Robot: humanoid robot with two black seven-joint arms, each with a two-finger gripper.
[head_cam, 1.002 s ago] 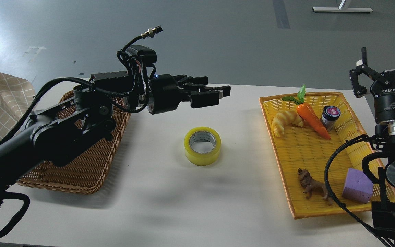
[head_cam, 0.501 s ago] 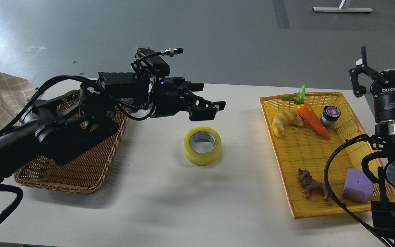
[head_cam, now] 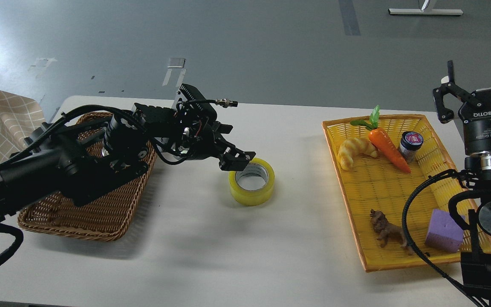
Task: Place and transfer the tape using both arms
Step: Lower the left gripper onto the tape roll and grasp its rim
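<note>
My left pincer [head_cam: 239, 160] hangs at the far-left rim of the wide roll of translucent yellow packing tape [head_cam: 252, 182], which lies flat on the white counter [head_cam: 228, 256], hole upward, midway between the brown woven wicker basket [head_cam: 96, 213] on the left and the shallow yellow plastic tray [head_cam: 382, 187] on the right. Its dark fingers are spread, but from here I cannot tell whether a tip is touching the roll.

My right pincer [head_cam: 475, 94] is raised at the far right, beyond the tray, fingers spread and holding nothing.

I judge the step in hand to be the pickup by the left arm. To do it well, I would set one finger inside the grey-white core and the other outside the yellow wall, come down straight so the roll does not skid, and close only when both fingers straddle the wall. The roll looks light and smooth, so a glancing touch could push it right. I would keep the wrist cables clear of the basket rim.
</note>
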